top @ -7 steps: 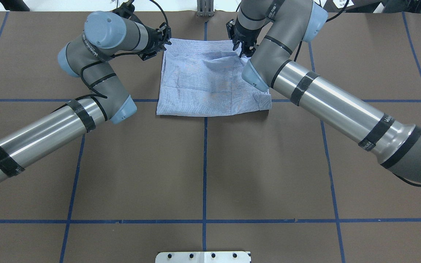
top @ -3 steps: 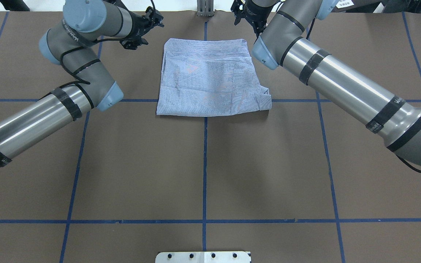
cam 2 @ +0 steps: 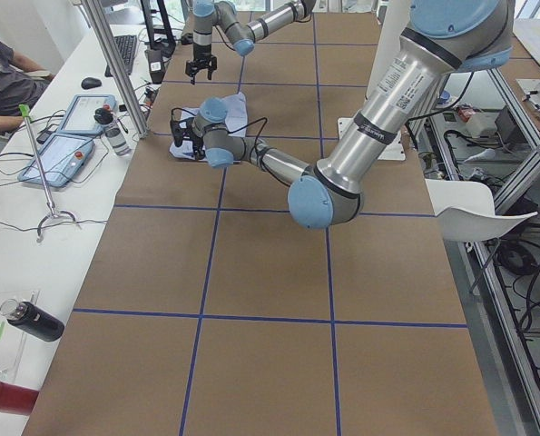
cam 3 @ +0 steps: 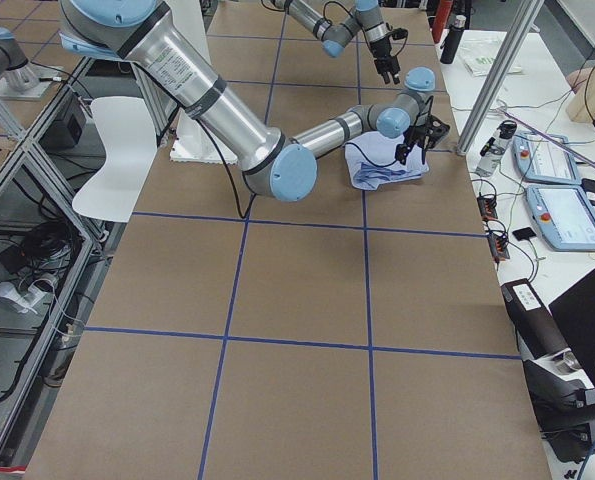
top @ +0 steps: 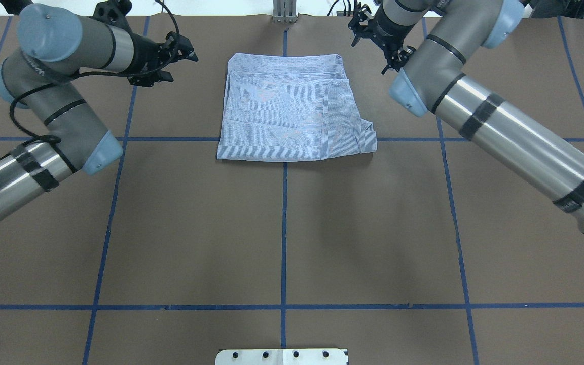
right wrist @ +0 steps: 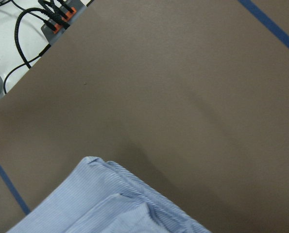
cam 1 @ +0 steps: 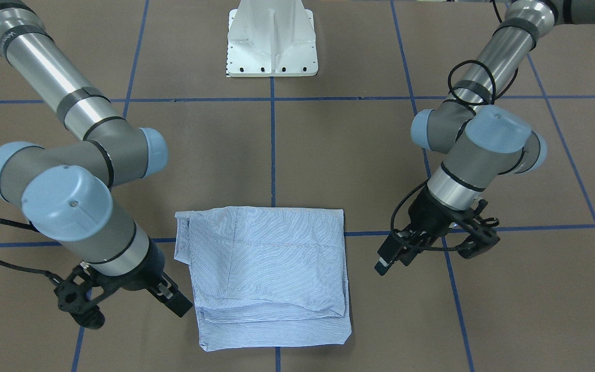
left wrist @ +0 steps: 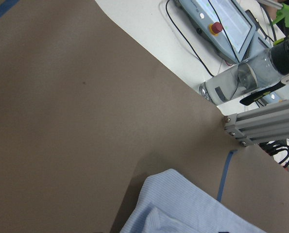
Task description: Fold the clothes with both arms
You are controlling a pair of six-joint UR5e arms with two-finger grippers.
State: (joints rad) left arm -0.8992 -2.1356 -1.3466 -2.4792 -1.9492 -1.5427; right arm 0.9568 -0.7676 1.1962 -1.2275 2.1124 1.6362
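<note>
The light blue striped shirt [top: 287, 111] lies folded in a flat rectangle on the brown table; it also shows in the front view [cam 1: 271, 279]. My left gripper [top: 189, 53] hovers apart from the shirt's far left corner, open and empty; in the front view [cam 1: 386, 261] it is on the right. My right gripper [top: 360, 26] hovers off the shirt's far right corner, open and empty; in the front view [cam 1: 173, 302] it is on the left. Each wrist view shows one shirt corner [left wrist: 183, 208] [right wrist: 100, 204] and no fingers.
The white pedestal base [cam 1: 271, 41] stands at the robot's edge. A metal post [top: 284, 12] stands at the far edge behind the shirt. An operators' desk with pendants [cam 3: 552, 210] and bottles [left wrist: 236, 82] runs along the far side. Blue tape lines cross the table.
Both grippers left the shirt's far corners and moved outward and away from it. The raised far edge has settled flat.
</note>
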